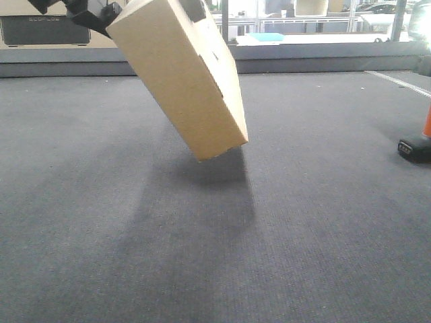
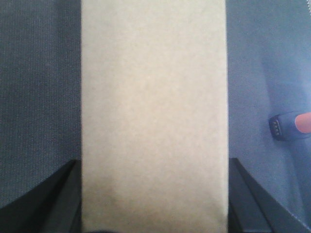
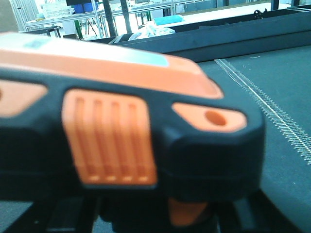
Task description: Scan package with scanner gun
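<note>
Above the grey table (image 1: pixel 135 256), the left gripper (image 1: pixel 94 17) clamps the package (image 1: pixel 182 74) by its upper end, clear of the surface — long axis slanting down toward the scanner (image 1: pixel 416 145), held well apart at right by the right gripper.

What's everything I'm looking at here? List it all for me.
package: one, light brown, tilted, upper left of the front view, lower corner near the mat
scanner gun: one, orange and black, fills the right wrist view; at the right edge in front
mat: one, dark grey, under everything
black unit: one, far back left
flat teal item: one, on the pale bench behind
left hand: one, black, fingers either side of the package's end
</note>
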### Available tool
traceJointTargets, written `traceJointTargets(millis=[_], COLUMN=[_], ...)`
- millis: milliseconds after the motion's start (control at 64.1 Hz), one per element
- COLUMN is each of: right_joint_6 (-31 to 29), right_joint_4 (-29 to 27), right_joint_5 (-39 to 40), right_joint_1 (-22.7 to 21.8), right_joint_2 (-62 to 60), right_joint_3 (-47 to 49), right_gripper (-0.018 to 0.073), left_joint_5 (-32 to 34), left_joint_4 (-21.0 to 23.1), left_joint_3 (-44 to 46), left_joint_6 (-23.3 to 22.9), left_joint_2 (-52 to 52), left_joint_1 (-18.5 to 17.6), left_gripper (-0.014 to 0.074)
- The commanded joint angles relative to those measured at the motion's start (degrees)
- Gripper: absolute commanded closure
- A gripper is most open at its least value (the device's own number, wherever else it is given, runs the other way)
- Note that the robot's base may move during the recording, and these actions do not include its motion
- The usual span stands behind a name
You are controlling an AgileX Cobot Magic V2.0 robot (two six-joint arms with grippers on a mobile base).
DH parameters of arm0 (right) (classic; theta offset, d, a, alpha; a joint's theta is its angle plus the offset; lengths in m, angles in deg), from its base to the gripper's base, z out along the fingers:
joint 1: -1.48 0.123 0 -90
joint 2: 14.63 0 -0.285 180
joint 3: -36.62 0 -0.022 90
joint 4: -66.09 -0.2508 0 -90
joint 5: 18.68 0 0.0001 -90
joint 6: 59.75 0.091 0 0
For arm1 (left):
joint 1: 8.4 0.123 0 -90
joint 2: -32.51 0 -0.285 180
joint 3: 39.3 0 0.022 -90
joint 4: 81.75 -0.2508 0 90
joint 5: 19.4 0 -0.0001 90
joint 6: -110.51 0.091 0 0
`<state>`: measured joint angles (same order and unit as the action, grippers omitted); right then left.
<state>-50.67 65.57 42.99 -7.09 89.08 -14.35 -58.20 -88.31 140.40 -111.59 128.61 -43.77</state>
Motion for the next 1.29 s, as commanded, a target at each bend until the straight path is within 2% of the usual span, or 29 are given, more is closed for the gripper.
traceJointTargets(millis=[0, 125, 203, 374, 468, 608, 686, 1279], right_joint_6=[-0.3, -2.4, -6.2, -13.7, -20.8, -33.4, -37.0, -37.6], right_joint_4=[-0.2, 0.5, 2.0, 0.5, -2.2, -7.2, -8.2, -8.2], right_joint_5=[1.6, 2.6, 3.5, 2.6, 2.6, 2.5, 3.1, 3.4], right_joint_1=[-0.4, -0.4, -0.3, 0.0, 0.0, 0.1, 0.1, 0.2], right_joint_2=[0.0, 0.0, -0.4, -4.3, -6.9, -9.2, -9.3, -9.2], right_joint_3=[0.1, 0.1, 0.1, 0.1, 0.1, 0.1, 0.1, 0.1], right_gripper=[0.072, 0.0721, 0.0721, 0.0721, 0.0721, 0.0721, 0.0721, 0.0721], left_joint_5=[1.9, 1.9, 1.9, 1.0, -0.7, -3.1, -3.8, -6.2], left_joint_4=[-0.2, -0.2, -0.2, 0.1, 2.2, 3.6, 4.1, 6.6], left_joint_3=[0.5, 0.5, 0.5, 0.5, 0.5, 0.5, 0.5, 0.5], left_joint_6=[0.1, 0.1, 0.1, 0.4, 2.7, 3.1, 3.1, 3.1], left_joint_2=[-0.4, -0.4, -0.4, -0.4, -0.4, -0.4, -0.4, -0.5], left_joint_1=[0.3, 0.3, 0.3, 0.3, 0.3, 0.3, 0.3, 0.3], left_gripper=[0.0708, 0.0708, 0.0708, 0.0708, 0.0708, 0.0708, 0.0708, 0.0708])
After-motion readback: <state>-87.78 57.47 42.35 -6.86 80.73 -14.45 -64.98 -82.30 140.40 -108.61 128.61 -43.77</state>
